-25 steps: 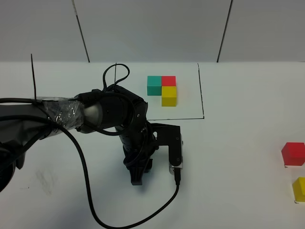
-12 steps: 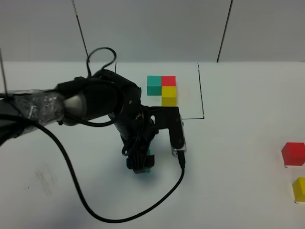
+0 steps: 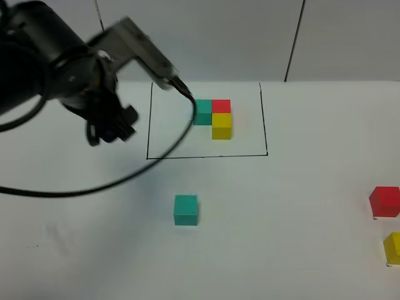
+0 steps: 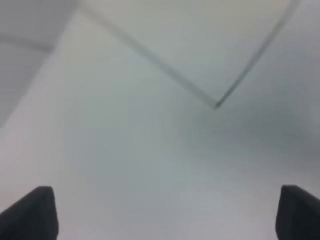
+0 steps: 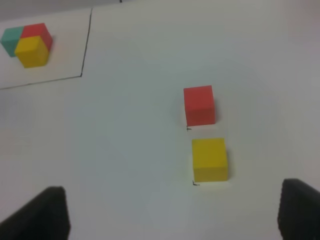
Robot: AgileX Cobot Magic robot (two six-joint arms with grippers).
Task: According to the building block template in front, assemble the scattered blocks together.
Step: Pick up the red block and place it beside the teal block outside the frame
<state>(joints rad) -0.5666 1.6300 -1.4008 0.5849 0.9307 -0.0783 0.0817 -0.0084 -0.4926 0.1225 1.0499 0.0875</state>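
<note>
Clearly the left gripper [image 3: 111,131] stands spread and empty, lifted off the table. The loose teal cube [image 3: 185,209] lies well apart from it, out toward the other arm's side. The right gripper [image 5: 167,215] is spread too, with nothing between its fingers. The red cube [image 5: 199,105] and yellow cube [image 5: 210,159] lie ahead of it, yellow the nearer, the two just beside each other but apart.

That narrow gap is the likeliest trouble. Fingers coming down around one cube could clip its neighbour and knock it askew. The teal cube also sits free, so I judge that pressing the red one against it could push or turn it and spoil the match with the template [image 3: 212,117]. The left arm's loose cable [image 3: 187,119] hangs near the template and could brush it on a careless swing.

Only the high view shows the teal cube, yet it leaves out the right gripper and cuts the yellow cube at its edge. The right wrist view shows both cubes whole. The left wrist view is blurred, giving only bare table and a corner of the black line [image 4: 216,105].
</note>
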